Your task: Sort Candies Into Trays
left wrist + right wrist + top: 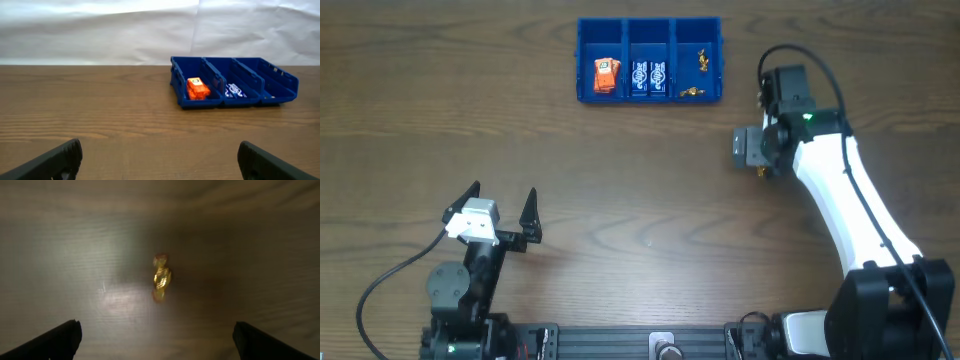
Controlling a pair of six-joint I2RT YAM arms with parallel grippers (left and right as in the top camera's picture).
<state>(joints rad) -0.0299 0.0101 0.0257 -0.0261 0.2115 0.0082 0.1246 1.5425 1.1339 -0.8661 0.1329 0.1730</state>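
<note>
Wooden table (650, 210) below, right end effector (156, 328) points straight down over gold candy (160, 278) — jaws spread wide

One tray (650, 24) is holding two orange candies (607, 76), two blue candies (639, 76) and two gold candies (703, 60); a third gold candy (161, 277) is lying outside the tray, to its right.

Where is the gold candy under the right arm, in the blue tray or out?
Out. The gold candy lies on the bare wooden table beneath the open right end effector, apart from the blue tray.
</note>
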